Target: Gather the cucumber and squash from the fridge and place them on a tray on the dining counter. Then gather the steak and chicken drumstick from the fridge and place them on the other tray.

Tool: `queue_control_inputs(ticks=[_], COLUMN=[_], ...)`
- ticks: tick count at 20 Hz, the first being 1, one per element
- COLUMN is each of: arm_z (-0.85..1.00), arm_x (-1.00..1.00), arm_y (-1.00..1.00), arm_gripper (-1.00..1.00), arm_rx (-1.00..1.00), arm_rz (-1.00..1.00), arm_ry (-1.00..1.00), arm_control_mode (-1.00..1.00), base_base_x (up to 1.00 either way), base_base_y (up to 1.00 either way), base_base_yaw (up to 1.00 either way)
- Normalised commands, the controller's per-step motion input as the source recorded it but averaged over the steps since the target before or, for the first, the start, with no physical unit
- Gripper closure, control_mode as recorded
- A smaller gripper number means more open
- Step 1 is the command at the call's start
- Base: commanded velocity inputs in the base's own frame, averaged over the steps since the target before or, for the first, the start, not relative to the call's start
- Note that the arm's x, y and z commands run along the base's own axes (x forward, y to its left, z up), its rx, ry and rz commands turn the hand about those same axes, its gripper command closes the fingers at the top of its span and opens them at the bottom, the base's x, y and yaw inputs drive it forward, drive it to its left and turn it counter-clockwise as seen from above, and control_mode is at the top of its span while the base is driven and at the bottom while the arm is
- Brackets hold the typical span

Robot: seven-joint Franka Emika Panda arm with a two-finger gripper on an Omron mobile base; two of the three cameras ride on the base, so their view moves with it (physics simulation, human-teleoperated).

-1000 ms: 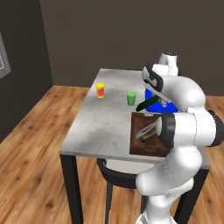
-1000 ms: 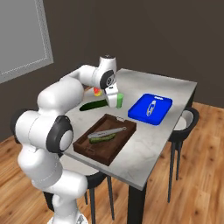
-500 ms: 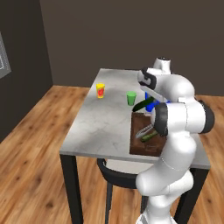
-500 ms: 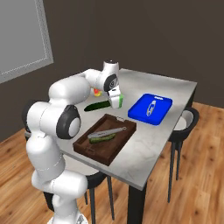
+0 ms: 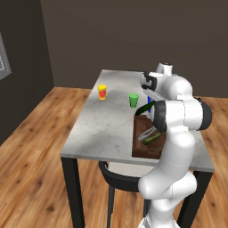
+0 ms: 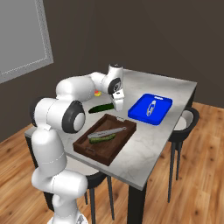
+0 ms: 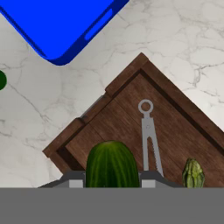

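Gripper [image 6: 118, 103] clamped on long dark green cucumber [image 6: 101, 107], held above dark brown wooden tray [image 6: 85, 148], bright blue plastic tray [image 6: 141, 113] beside, grey marble table [image 6: 170, 89].

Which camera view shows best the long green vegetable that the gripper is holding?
The right base view: the held vegetable shows full length, above the counter. The hand view gives only its rounded end over the brown tray. In the left base view the arm hides one end of it.

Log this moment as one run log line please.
gripper: shut on cucumber | position: above brown tray's far end | tray holds: green vegetable, silver utensil | blue tray: utensil only
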Motion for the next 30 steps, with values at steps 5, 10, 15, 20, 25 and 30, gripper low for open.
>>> queue_control_inputs(ticks=[5, 10, 15, 20, 25, 30], arm_z=[-0.16, -0.04, -0.15, -0.28, -0.31, -0.31], arm_x=[0.0, -0.11, -0.02, 0.0, 0.0, 0.0], arm_y=[-0.05, 0.0, 0.0, 0.0, 0.0, 0.0], arm_gripper=[1.0, 1.0, 1.0, 1.0, 1.0, 1.0], arm_rx=[0.0, 0.0, 0.0, 0.0, 0.0, 0.0], arm_rz=[0.0, 0.0, 0.0, 0.0, 0.0, 0.0], arm_ry=[0.0, 0.0, 0.0, 0.0, 0.0, 0.0], arm_control_mode=[-1.0, -1.0, -1.0, -1.0, -1.0, -1.0], base_base_x=[0.0, 0.0, 0.0, 0.0, 0.0, 0.0], base_base_y=[0.0, 0.0, 0.0, 0.0, 0.0, 0.0], base_base_yaw=[0.0, 0.0, 0.0, 0.0, 0.0, 0.0])
